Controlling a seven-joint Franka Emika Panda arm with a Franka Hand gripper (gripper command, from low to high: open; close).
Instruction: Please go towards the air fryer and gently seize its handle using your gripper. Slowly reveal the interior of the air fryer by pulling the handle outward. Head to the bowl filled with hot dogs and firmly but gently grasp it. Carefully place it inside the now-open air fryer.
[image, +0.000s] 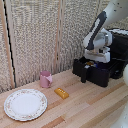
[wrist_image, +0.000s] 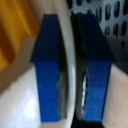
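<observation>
Plate (image: 25, 104) lay nearest at the exterior view's left, block (image: 61, 92) and mug (image: 46, 79) beyond, while farther right the gripper (image: 93, 62), jaws clamped on the bowl (wrist_image: 73, 75) rim, hung over the air fryer's (image: 118, 52) pulled-out drawer (image: 95, 72).

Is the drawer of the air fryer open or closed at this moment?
Open. In the exterior view the drawer stands pulled out from the air fryer, its handle facing the table, and the gripper reaches down into it.
</observation>
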